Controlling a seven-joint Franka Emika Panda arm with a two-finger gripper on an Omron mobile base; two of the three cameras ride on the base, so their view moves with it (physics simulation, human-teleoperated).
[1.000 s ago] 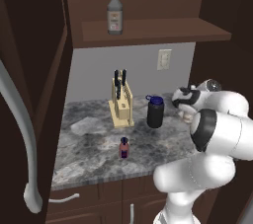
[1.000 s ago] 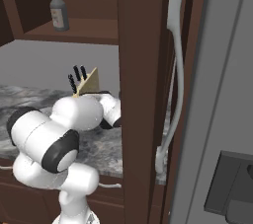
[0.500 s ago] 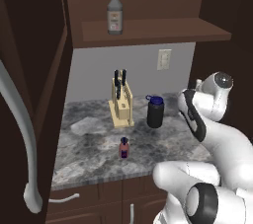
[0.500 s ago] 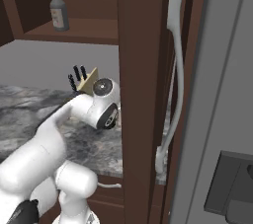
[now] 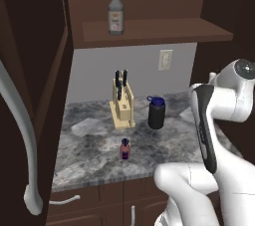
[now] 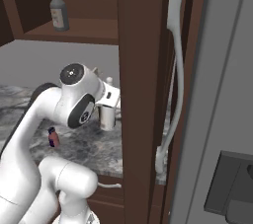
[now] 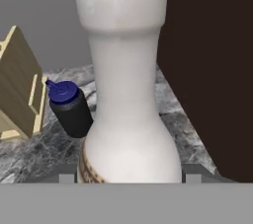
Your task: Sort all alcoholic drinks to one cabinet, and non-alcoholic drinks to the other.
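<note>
Two drinks stand on bare marble: the black bottle (image 5: 156, 113) beside the knife block (image 5: 123, 104), the small red bottle (image 5: 125, 149) alone nearer the counter's (image 5: 89, 150) front edge, open stone around each. Glass bottle (image 5: 115, 16) sits on the cabinet shelf (image 5: 154, 30), shelf free to its right. Hand view shows the cream bottle (image 7: 126, 99) looming between the gripper's (image 7: 126, 178) fingers, dark cabinet side (image 7: 212, 65) crowding its right; fingers parted, apparently not gripping, contact hidden.
</note>
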